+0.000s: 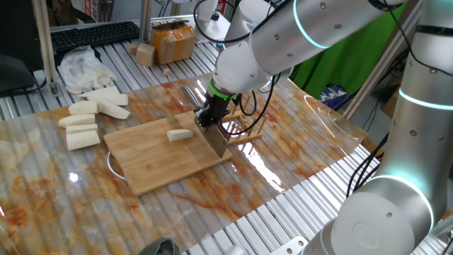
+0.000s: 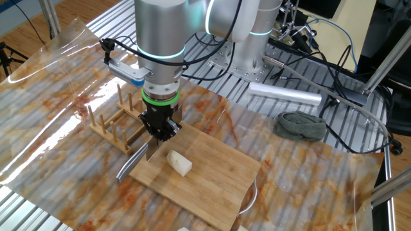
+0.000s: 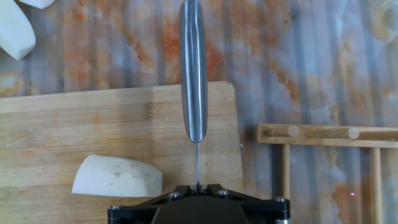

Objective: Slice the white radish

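The gripper [image 2: 158, 131] points straight down and is shut tight on a knife [image 3: 193, 68]. The blade is pinched between the jaws, and the shiny metal handle sticks out flat over the edge of the cutting board [image 1: 152, 159]. Held this way, the sharp edge faces down at the wood, ready to cut.

The white radish [image 1: 180, 134] lies on its side in the middle of the board, still in one piece. It sits just beside the knife, not under it (they do not touch). So the next job, I think, is to slide the knife over the radish and push down.

The board gives the knife a safe place to land, so the plastic sheet on the table [image 1: 297, 142] does not get cut. A small wooden rack [image 2: 115, 125] stands right next to the board, close to the hand. More big radish sticks [image 1: 88, 120] wait in a pile off to the side, out of the way.
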{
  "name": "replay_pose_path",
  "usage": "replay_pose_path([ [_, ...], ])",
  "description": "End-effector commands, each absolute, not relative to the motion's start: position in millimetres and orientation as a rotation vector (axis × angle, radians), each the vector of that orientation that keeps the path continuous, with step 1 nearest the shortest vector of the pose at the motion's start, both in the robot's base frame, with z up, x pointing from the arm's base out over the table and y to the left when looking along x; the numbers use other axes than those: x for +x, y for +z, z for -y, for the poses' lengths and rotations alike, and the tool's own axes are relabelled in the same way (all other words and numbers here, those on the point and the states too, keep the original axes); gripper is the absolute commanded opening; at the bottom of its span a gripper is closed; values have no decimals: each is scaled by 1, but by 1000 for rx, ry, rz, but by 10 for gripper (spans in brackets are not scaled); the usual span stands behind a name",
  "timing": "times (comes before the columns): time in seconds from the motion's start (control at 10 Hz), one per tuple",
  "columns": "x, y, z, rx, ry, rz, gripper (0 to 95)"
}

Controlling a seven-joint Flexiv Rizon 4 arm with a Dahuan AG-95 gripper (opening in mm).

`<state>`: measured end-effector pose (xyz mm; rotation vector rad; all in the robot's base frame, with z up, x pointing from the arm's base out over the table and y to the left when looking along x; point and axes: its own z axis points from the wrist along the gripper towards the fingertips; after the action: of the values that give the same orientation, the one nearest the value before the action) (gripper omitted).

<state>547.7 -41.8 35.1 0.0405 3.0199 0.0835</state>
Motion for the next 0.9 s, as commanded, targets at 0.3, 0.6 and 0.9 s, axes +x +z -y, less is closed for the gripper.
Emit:
replay_pose_path([
  [0.3,549,19,41,48,76,-3021,190],
  [0.6,549,19,41,54,75,-3024,190],
  [0.9,548,14,41,63,69,-3023,190],
])
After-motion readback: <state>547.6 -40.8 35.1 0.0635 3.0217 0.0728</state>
